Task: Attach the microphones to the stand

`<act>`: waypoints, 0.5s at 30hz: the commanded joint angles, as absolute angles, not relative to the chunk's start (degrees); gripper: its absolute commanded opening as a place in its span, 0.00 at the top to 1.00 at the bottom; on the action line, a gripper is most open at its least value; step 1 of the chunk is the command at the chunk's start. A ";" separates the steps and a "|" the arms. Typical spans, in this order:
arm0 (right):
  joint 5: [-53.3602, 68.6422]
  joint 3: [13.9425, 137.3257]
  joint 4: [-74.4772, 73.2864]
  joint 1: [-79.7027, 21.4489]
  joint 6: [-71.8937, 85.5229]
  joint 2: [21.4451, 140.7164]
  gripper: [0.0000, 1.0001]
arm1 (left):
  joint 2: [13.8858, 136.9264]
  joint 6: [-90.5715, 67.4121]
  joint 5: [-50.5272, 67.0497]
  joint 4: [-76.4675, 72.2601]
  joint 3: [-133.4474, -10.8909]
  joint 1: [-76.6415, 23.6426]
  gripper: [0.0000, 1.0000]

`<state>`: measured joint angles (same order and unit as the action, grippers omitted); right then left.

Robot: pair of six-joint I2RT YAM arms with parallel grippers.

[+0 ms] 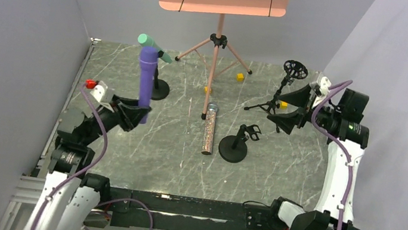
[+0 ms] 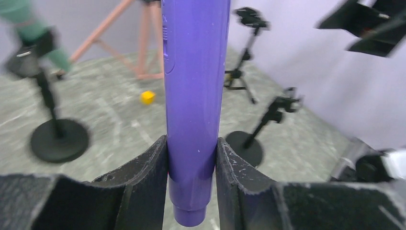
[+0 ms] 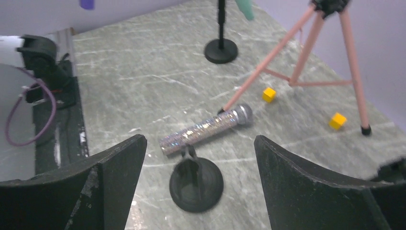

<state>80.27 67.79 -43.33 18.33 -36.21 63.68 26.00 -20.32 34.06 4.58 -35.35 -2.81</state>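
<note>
My left gripper is shut on the purple microphone, holding it upright by its lower end above the table's left side; in the left wrist view the fingers clamp its shaft. The mint-green microphone sits in the clip of a round-base stand at the back left. The glittery microphone lies flat mid-table, also seen in the right wrist view. An empty round-base stand stands beside it. My right gripper is open and empty, raised at the right.
A pink music stand on a tripod stands at the back centre. A small black tripod stand with a ring holder stands at the back right. Yellow cubes lie near the tripod legs. Walls close in left, right and back.
</note>
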 commanded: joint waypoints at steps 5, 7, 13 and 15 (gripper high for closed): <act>80.16 73.23 -40.29 2.18 -24.39 62.65 0.11 | 39.80 -22.69 23.11 -18.27 -39.74 -31.62 1.00; 81.36 69.60 -24.38 0.34 -11.75 60.79 0.10 | 45.84 -21.71 19.73 -22.36 -41.63 -38.31 1.00; 82.66 64.43 -8.07 -0.84 7.94 59.86 0.10 | 60.48 -20.85 15.00 -32.26 -48.08 -49.70 1.00; 82.79 64.26 -8.04 -1.22 8.21 59.35 0.09 | 64.26 -20.84 13.59 -34.73 -49.88 -52.24 1.00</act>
